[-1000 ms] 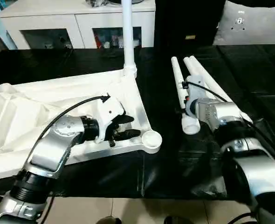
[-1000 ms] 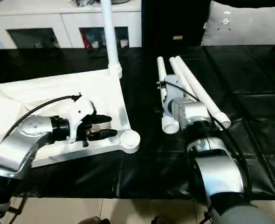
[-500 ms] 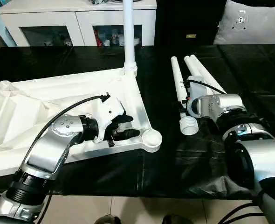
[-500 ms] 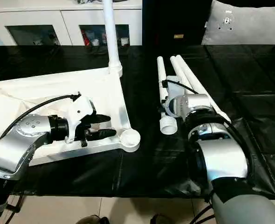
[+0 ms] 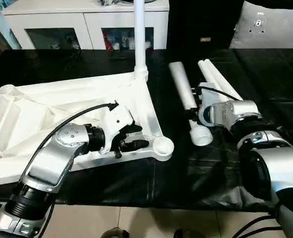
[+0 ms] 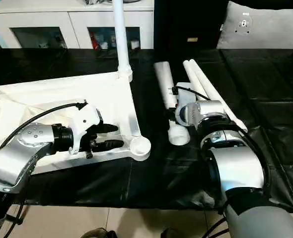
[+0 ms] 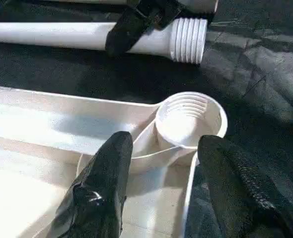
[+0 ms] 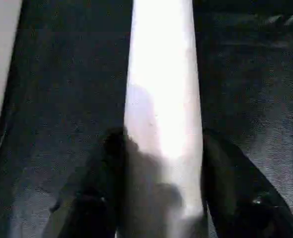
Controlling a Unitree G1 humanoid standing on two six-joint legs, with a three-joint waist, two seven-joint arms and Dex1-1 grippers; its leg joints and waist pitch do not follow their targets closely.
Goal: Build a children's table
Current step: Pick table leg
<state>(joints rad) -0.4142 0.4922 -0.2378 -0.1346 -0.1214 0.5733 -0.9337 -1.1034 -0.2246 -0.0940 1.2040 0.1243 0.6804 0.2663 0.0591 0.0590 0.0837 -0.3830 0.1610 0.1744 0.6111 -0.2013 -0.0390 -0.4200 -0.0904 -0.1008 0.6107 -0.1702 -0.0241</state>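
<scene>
On the black-covered table [image 5: 111,183], the white plastic tabletop [image 5: 32,119] lies upside down, its ribbed underside facing up, with round threaded sockets at the corners. One leg [image 5: 139,34] already stands upright in the far corner socket [image 5: 140,75]. The near corner socket [image 5: 163,147] is empty; its inner thread is seen in the left wrist view. The left gripper [image 5: 131,137] hovers above the tabletop's near rim just beside this socket, its two black fingers [image 7: 104,183] partly spread, one on each side of the rim wall where it meets the socket. To the right of the tabletop, apart from it, three loose legs lie on the black cover. The nearest leg [image 5: 186,99] is tilted, its threaded end [image 5: 202,134] toward the robot, and the right gripper [image 8: 159,183] is pinching it, one black finger against each side of the tube. The two remaining legs [image 5: 218,79] lie side by side just beyond, partly covered by the right forearm [image 5: 236,116]. A grey-white cushion [image 5: 273,25] lies at the far right, and a white cabinet [image 5: 82,25] stands behind the table.
</scene>
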